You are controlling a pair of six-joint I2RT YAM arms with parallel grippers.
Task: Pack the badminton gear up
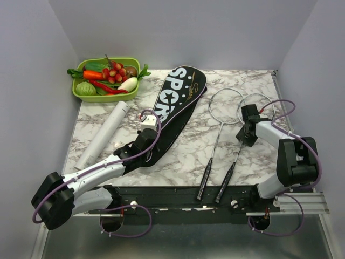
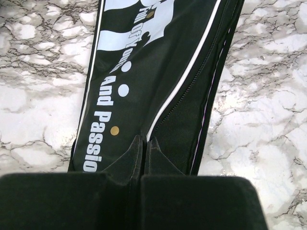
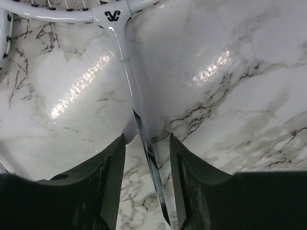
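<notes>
Bag [image 1: 175,105], tube [image 1: 105,135] and two rackets are spread over a white, grey-veined marble desk [image 1: 188,151] closed in by plain grey walls [image 1: 178,32] at the back and both sides. A green tray [image 1: 99,99] of toy vegetables fills the far-left corner.

The tube lies at a slant close to the left edge, apart from the bag. The bag runs diagonally through the middle, its wide lettered end toward the back wall and its narrow end toward the near edge.

The left racket [image 1: 215,141] and right racket [image 1: 226,183] lie side by side on the right half, heads away from the arms. Both black handles stick out past the near edge over the dark rail. The right racket's head is close to the right edge.

A strip of bare marble separates the bag from the left racket. A smaller bare patch sits between the tube and the bag.

The left hand [image 2: 144,141] is raised above the desk at the bag's narrow part beside the zip, its fingers pressed together. They pinch the bag's fabric.

The right hand [image 3: 146,139] is low over the right racket's shaft just below the head. Its fingers are apart, one on each side of the shaft, with a gap showing on both sides.
</notes>
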